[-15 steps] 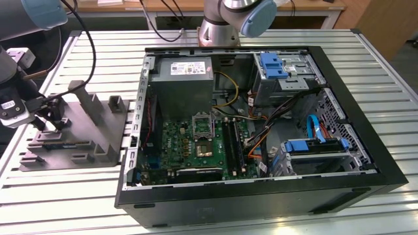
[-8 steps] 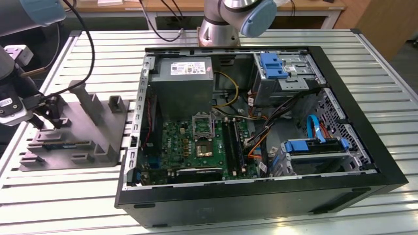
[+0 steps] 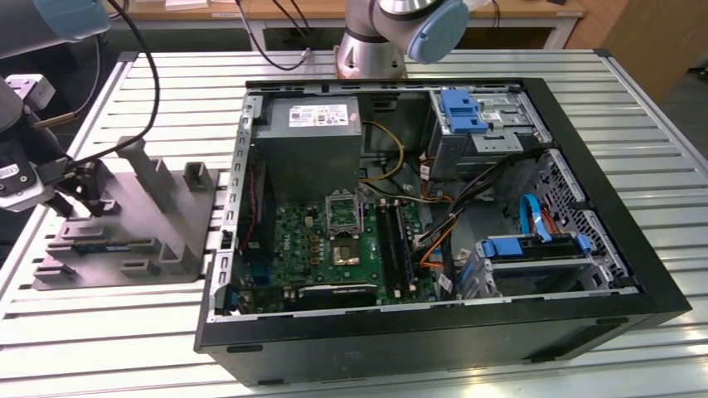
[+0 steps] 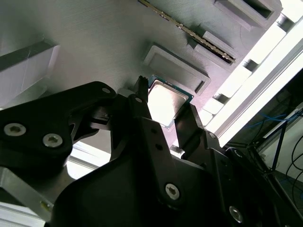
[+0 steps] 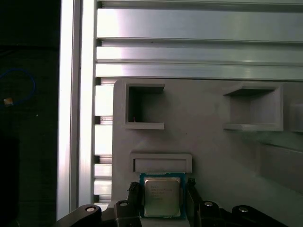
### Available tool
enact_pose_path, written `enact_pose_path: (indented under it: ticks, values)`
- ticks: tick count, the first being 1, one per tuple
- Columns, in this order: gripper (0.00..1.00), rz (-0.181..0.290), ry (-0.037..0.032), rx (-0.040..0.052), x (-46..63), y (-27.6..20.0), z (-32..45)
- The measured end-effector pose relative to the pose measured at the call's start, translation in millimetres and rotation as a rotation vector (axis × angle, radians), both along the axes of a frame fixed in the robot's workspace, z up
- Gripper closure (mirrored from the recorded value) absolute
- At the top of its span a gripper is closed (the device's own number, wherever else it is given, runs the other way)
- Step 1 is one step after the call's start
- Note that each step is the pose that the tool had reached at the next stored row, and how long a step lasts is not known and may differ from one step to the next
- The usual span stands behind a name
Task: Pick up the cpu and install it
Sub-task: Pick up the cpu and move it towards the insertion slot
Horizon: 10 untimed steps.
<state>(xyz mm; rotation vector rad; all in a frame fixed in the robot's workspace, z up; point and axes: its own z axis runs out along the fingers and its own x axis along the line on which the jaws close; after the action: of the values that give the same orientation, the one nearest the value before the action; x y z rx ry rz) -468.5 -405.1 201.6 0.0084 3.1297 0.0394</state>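
Where the grey fixture (image 3: 133,217) sat on the table (image 3: 664,99), jaws pinched the cpu (image 5: 162,196) by opposite edges, low over it.

**Hidden and cropped parts**

In the second wrist view, the gripper (image 4: 165,97) covers the lower corner and both flanks of the cpu (image 4: 165,101). In the first wrist view, the picture's edge cuts off the gripper's body. In the exterior view, the arm (image 3: 22,157) runs off the frame, and whatever it carries over the grey fixture (image 3: 133,240) is too small to tell.
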Motion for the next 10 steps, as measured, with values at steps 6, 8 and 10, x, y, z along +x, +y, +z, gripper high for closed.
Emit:
enact_pose_path:
  ticks: [6, 8, 10]
  values:
    - [0.53, 0.0, -0.0001, 0.0, 0.0, 0.0, 7.7]
    - [0.53, 0.0, 0.0, 0.0, 0.0, 0.0, 8.0]
    - [0.53, 0.0, -0.0001, 0.0, 0.0, 0.0, 8.4]
